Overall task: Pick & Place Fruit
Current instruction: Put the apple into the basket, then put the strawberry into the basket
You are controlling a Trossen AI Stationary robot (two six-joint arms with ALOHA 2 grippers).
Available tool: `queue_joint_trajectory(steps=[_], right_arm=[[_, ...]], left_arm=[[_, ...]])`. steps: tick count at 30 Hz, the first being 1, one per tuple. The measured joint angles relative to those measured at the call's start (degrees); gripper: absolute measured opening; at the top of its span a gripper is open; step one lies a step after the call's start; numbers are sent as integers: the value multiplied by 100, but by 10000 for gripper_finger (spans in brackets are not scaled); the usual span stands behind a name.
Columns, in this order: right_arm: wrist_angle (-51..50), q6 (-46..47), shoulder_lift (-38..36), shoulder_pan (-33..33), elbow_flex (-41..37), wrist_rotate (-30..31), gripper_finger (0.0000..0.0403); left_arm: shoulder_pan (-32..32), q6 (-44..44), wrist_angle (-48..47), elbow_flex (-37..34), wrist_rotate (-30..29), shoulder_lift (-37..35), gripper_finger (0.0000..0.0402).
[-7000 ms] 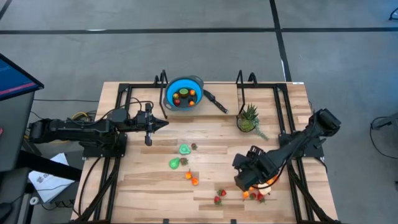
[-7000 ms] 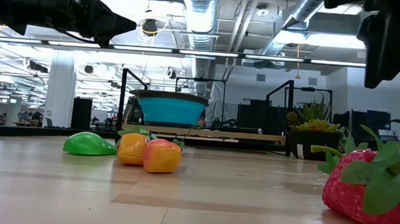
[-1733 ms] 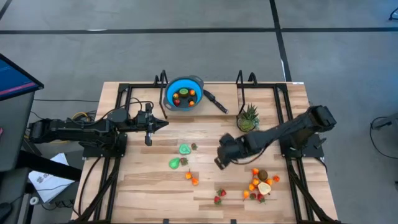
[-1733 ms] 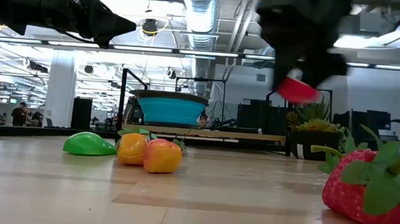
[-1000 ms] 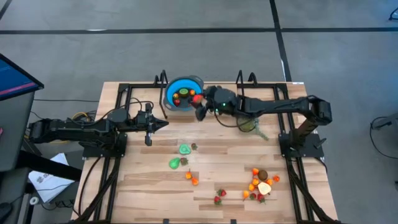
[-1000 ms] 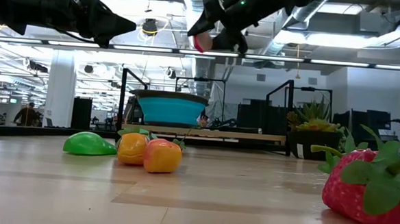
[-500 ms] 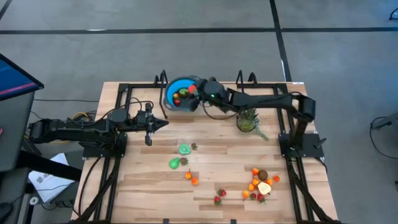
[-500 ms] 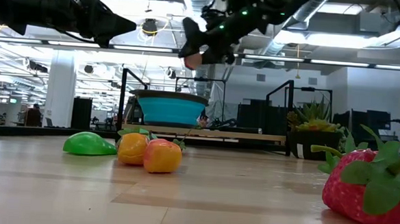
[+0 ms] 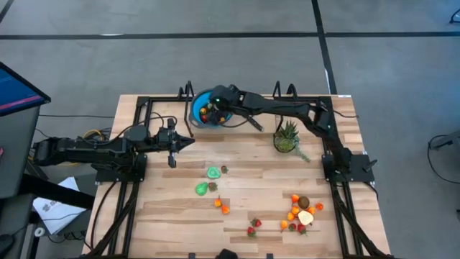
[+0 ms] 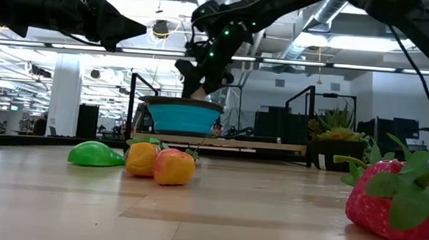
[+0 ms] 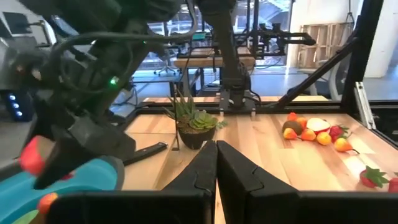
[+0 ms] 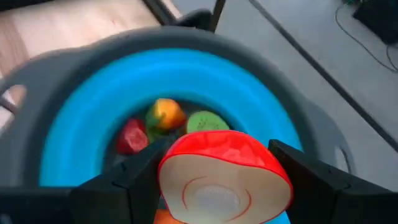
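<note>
Since the right claw (image 12: pixel 217 180) is clamped on a cut apple half (image 12: pixel 225 179) directly above the blue bowl (image 9: pixel 202 100) at the surface's far edge, release should drop it straight in, while the left claw (image 9: pixel 188 143), fingers together, waits near the left edge.

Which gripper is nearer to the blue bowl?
Right. The right gripper is over the bowl, holding an apple half. The left gripper waits beside it, shut.

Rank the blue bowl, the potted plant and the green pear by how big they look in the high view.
1. blue bowl, clearly largest
2. potted plant, leaves included
3. green pear, smallest

All three sit on the table, so camera distance hardly skews this.
</note>
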Motion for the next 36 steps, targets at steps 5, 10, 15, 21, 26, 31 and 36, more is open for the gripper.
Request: queue_joint_trajectory(steps=[5,10,15,21,26,31,36], right_arm=[[-244,-2,337,2,391,-5,266],[-468,-108,426,15,408,-3,285],[-655,-275,358,43,408,-12,291],[-816,-391,88,61,407,-23,284],[-1019,-473,-286,182,411,-21,280],[-1621,-604,-716,385,417,-23,280],[-2317,-604,-942,666,417,-23,276]], left_arm=[[10,3,1,0,0,0,2],[9,4,1,0,3,0,2],[9,11,0,0,3,0,2],[9,11,0,0,5,0,2],[9,11,3,0,7,0,2],[11,11,-2,0,7,0,2],[11,4,0,0,7,0,2]])
